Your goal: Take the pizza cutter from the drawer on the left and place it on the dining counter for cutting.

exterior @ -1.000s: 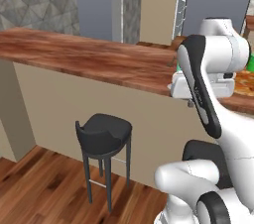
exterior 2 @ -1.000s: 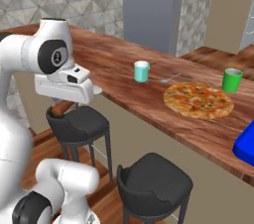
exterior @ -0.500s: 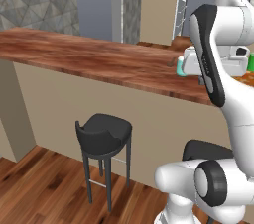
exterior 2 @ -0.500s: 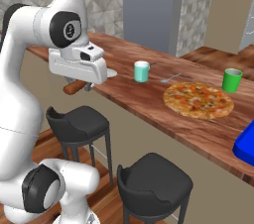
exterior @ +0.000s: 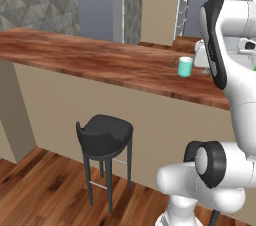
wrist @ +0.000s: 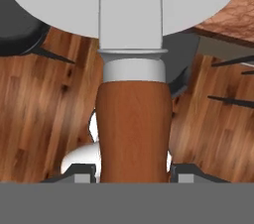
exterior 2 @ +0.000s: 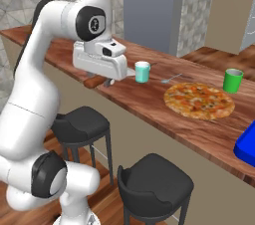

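Pizza cutter [wrist: 133, 119] is sitting clamped in the pincer [exterior 2: 102, 80], handle filling the centre of the hand view, pale blade end toward the top. In the right base view the pincer is hovering at the near edge of the dining bench [exterior 2: 149, 104], centre-left of frame, just left of the teal cup [exterior 2: 142, 71]; pizza [exterior 2: 199, 100] further right. Step: transport, release pending. Next move is likely calling for carrying inward over the wood, lowering, then opening the pincer.
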Available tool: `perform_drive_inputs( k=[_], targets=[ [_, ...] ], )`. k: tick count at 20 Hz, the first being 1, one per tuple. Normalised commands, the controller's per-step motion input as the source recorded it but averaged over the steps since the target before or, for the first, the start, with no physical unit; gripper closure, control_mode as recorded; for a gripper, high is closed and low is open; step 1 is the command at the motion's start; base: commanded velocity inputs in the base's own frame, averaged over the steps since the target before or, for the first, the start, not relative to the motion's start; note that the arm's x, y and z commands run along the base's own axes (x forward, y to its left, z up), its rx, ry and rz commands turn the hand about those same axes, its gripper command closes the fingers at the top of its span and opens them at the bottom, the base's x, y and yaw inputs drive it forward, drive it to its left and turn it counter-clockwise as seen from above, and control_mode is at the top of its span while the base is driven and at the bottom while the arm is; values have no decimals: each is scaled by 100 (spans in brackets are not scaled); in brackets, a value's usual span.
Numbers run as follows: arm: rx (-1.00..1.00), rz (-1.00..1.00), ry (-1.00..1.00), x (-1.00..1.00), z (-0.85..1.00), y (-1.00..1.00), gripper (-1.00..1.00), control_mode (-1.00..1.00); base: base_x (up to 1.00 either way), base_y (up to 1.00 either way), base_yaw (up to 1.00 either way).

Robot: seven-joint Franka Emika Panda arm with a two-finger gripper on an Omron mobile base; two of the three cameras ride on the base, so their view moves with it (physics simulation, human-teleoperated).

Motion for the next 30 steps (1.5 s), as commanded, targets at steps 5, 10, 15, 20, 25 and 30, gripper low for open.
perform_drive_inputs(
  k=[5, 10, 15, 20, 25, 30],
  targets=[
    [0, -10, 0, 26, -19, -34, 100, -100, 0, 0, 0],
    [0, -8, 0, 27, -21, -33, 100, -100, 0, 0, 0],
    [0, -4, 0, 13, -45, -27, 100, -100, 0, 0, 0],
    [0, -3, 0, 14, -47, -11, 100, -100, 0, 0, 0],
    [0, -4, 0, 45, -12, 0, 100, -100, 0, 0, 0],
    [0, 0, 0, 67, 0, -3, 100, -100, 0, 0, 0]
  ],
)
